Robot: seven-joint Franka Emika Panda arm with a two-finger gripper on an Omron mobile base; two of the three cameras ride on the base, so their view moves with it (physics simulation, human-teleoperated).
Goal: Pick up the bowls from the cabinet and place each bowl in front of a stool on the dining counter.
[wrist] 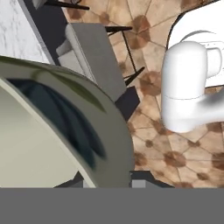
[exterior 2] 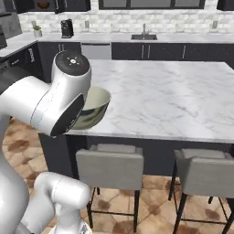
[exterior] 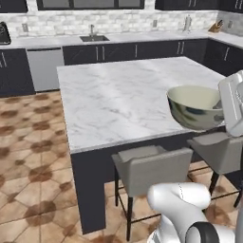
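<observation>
above the tabletop [exterior: 118,95] edge, over a stool [exterior: 152,166], hangs the greenish bowl [exterior: 195,107]; jaws pinched narrow on its rim keep it upright and clear of the marble, presumably for lowering before that seat.

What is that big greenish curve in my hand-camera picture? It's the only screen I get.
Observer: It's a whole round bowl, pale green-grey, held up in the air by the near side of a marble-topped island.
Visitor: Is the seat I see the only one?
Observer: No. Along that side of the island stand a grey stool and a second stool.
Visitor: What's beyond the island?
Observer: A wall counter with a sink set into it.
</observation>
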